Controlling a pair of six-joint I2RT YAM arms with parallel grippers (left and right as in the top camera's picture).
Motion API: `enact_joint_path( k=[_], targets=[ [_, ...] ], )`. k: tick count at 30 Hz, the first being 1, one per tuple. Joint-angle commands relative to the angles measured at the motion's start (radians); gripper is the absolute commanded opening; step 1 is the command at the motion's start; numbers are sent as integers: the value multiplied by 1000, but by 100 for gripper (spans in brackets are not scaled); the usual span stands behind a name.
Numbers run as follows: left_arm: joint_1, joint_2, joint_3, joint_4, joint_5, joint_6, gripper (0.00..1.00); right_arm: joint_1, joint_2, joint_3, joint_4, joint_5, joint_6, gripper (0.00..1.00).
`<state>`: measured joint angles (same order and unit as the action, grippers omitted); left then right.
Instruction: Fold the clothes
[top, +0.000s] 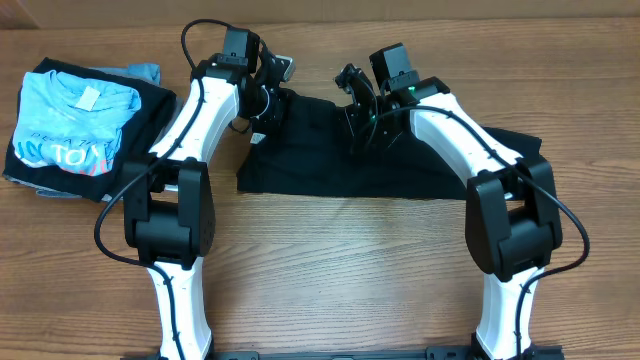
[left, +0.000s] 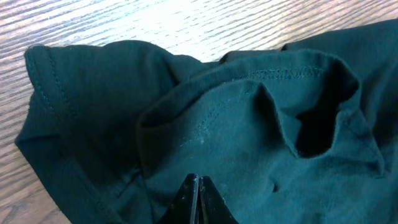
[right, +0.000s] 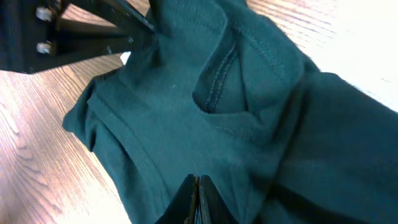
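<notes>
A dark teal-black shirt (top: 330, 165) lies spread on the wooden table in the overhead view, its far edge bunched up. My left gripper (top: 268, 98) is at the shirt's far left corner. In the left wrist view its fingers (left: 198, 183) are pressed shut with the shirt's fabric (left: 249, 124) gathered around them, near the collar seam. My right gripper (top: 356, 108) is at the shirt's far edge near the middle. In the right wrist view its fingers (right: 198, 183) are shut in the fabric (right: 186, 112) beside the neck opening.
A stack of folded clothes (top: 75, 130), light blue printed shirt on top of a black one, sits at the far left of the table. Bare wood table (top: 340, 270) lies in front of the shirt. The left arm's gripper body shows in the right wrist view (right: 81, 31).
</notes>
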<state>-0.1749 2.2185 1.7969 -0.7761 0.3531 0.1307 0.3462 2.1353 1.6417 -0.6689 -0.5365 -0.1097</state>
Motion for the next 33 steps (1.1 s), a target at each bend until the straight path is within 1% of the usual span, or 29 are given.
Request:
enact_joint_path(
  k=[1, 7, 11, 12, 16, 20, 24, 28, 31, 33],
  targets=[
    [4, 6, -6, 20, 15, 14, 4, 15, 41, -1, 16, -35, -10, 4],
    [3, 49, -6, 63, 15, -29, 4, 27, 87, -1, 74, -33, -10, 4],
    [4, 59, -6, 66, 13, -34, 4, 27, 117, -1, 106, 83, -9, 4],
    [4, 59, -6, 67, 10, -34, 4, 27, 117, -1, 124, 138, 11, 4],
    [4, 60, -6, 67, -12, -34, 4, 7, 117, -1, 201, 174, 60, 4],
    [4, 60, -6, 67, -24, -33, 4, -8, 117, -1, 220, 179, 66, 4],
    [4, 60, -6, 65, -50, -33, 4, -25, 112, 4, 215, 300, 66, 5],
    [4, 59, 6, 66, -49, -34, 4, -56, 60, 17, 213, 451, 65, 6],
    [4, 49, 77, 19, -46, -46, 4, -80, -19, 17, 192, 453, 66, 6],
    [4, 32, 152, -38, -46, -53, 4, -98, -95, 17, 137, 453, 70, 7]
  ],
)
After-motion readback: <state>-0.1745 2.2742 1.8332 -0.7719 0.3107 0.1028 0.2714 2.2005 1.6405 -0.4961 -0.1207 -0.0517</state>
